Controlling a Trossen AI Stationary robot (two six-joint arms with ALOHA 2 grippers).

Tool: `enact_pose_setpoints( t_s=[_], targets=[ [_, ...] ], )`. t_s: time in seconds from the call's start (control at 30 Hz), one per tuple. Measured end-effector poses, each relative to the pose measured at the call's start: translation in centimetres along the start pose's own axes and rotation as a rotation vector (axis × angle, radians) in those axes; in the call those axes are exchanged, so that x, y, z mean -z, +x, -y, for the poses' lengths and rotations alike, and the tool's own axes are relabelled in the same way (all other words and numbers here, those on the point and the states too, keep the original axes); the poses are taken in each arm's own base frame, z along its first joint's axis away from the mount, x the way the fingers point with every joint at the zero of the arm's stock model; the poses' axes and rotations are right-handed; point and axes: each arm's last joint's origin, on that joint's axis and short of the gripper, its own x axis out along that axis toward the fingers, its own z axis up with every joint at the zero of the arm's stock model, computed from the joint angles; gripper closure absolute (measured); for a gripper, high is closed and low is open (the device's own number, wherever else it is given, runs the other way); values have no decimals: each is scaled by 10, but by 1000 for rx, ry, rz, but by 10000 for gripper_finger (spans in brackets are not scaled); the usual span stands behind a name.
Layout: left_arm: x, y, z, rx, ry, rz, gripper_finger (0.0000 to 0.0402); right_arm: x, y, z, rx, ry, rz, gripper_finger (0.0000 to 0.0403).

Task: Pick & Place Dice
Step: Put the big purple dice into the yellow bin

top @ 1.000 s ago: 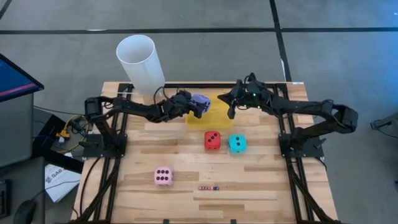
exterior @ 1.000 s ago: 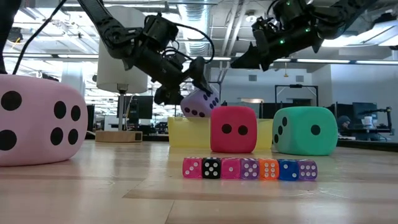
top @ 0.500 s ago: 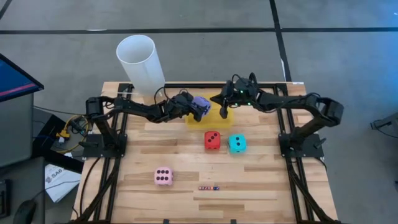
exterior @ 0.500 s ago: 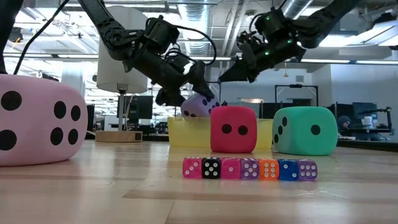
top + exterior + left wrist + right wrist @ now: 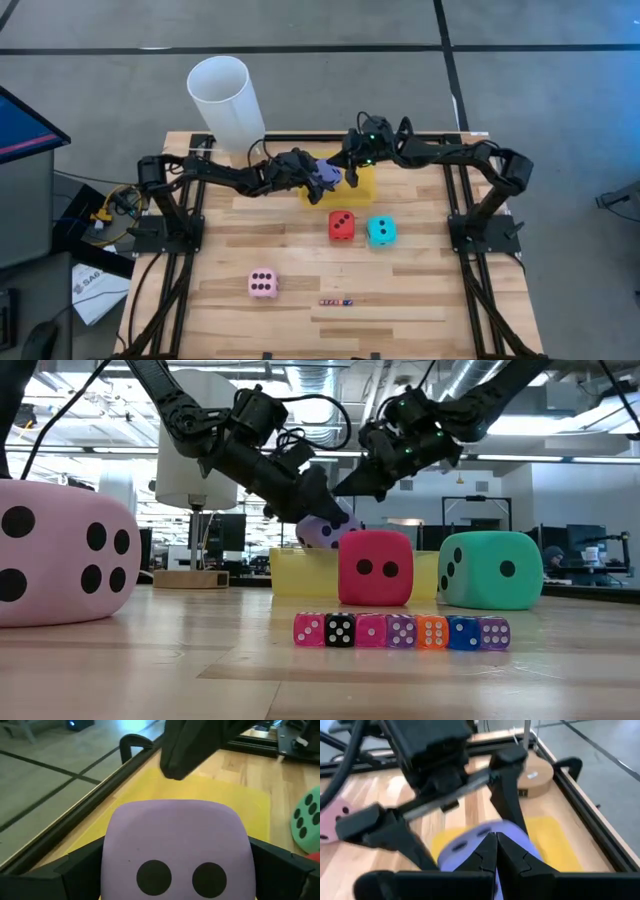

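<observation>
My left gripper (image 5: 175,870) is wide open around the purple die (image 5: 175,840), which it holds over the yellow tray (image 5: 364,186) at the table's far middle. My right gripper (image 5: 351,180) is shut. It hangs close by the die's far right side, slanting down from the right. The red die (image 5: 341,224) and cyan die (image 5: 380,230) sit side by side on the table nearer than the tray. Toward the near left, the pink die (image 5: 263,284) also sits on the table. My left gripper pinches the purple die's two opposite sides (image 5: 111,851) between its fingers (image 5: 75,870). They come from the table's left, slanting a little down. The die's two-pip face (image 5: 181,876) looks back at the wrist. Its bottom is hidden behind the tray's wall (image 5: 295,572). My right gripper's shut tip (image 5: 174,769) stands just beyond the die; I cannot tell whether it touches.
A tall white tube (image 5: 225,100) stands at the far left corner. A row of tiny dice (image 5: 336,301) lies near the front edge. Bare wood lies between the pink die and the red die.
My right gripper has gone toward the table's left and a little down, up to the purple die, and has stayed shut. My left gripper has stayed in place but rolled at the wrist, and the purple die has turned with it in the hold.
</observation>
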Motion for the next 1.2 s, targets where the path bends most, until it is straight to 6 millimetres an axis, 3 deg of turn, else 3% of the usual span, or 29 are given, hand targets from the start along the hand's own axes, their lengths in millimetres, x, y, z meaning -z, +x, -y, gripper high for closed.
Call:
enact_pose_setpoints(
  t_s=[0.37,1.2],
  targets=[
    [2,2,-19,1,-16,-30,14,-2,5,-3,-41,-5,8,403],
    [-2,2,-13,37,31,9,14,1,10,-9,-46,-7,-13,403]
  ],
)
